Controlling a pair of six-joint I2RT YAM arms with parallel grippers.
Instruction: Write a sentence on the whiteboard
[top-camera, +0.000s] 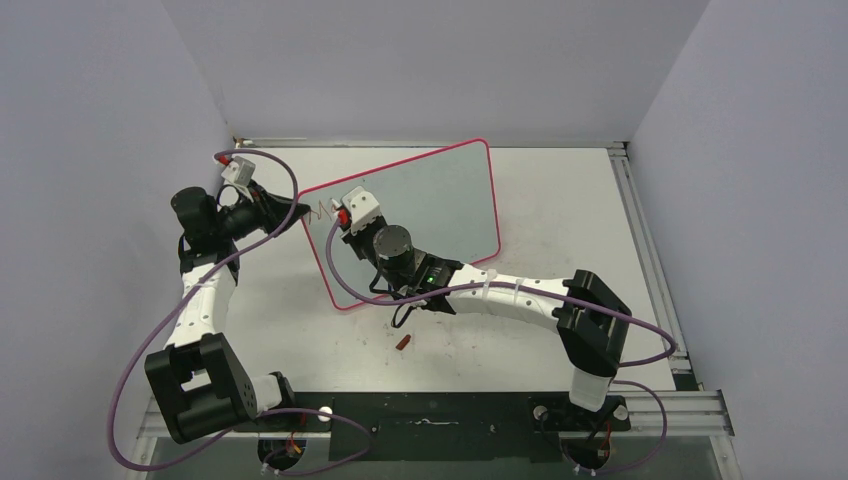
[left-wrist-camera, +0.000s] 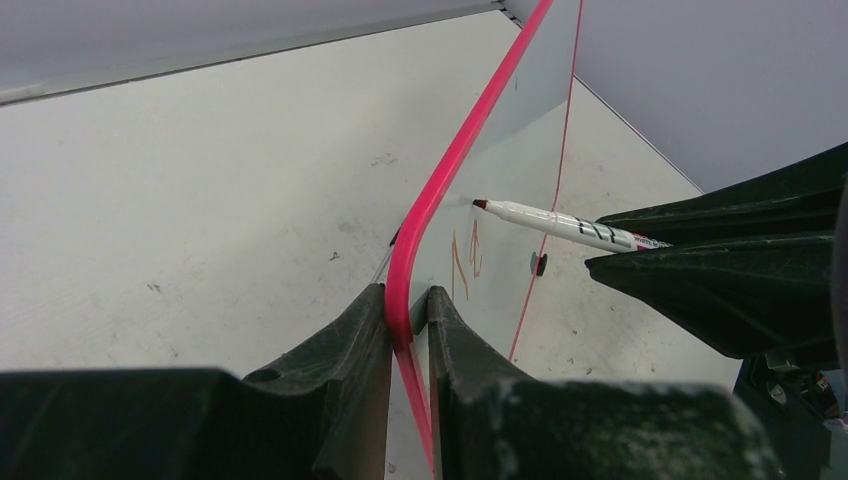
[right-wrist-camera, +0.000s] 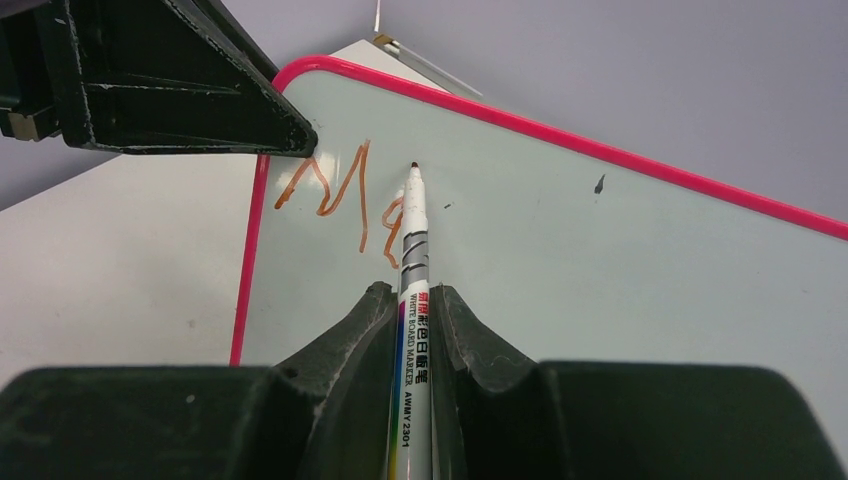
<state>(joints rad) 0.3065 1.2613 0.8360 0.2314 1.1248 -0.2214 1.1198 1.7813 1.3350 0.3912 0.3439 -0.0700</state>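
1. Two arms are on the job. The board (top-camera: 440, 195) stands on edge on the counter (top-camera: 560, 200), left of centre and toward the back wall, with a pink rim all round.
2. Left jaws are clenched on the board's left rim, just below the rounded top corner. One finger sits on each face (left wrist view).
3. Right jaws are clenched on the marker (right-wrist-camera: 412, 260). It has a white printed barrel, is gripped around mid-length, and its dark tip points at the board face.
4. The marker tip is at the board surface, just right of the writing. Can't tell whether it touches or sits just off.
5. The sentence (right-wrist-camera: 335, 190) so far is an orange-brown "M" plus a partial next stroke. It sits in the board's top-left corner, just beside the left finger (right-wrist-camera: 200, 100).
6. The rest of the board face is unwritten. It has two small dark specks (right-wrist-camera: 600, 184) to the right of the tip.
7. The right arm (top-camera: 520, 295) reaches across in front of the board from the right. The left arm (top-camera: 200, 300) comes up along the left wall.
8. A small red piece (top-camera: 403, 342) lies on the counter in front of the board, near the right wrist, apart from the board. Too small to identify.
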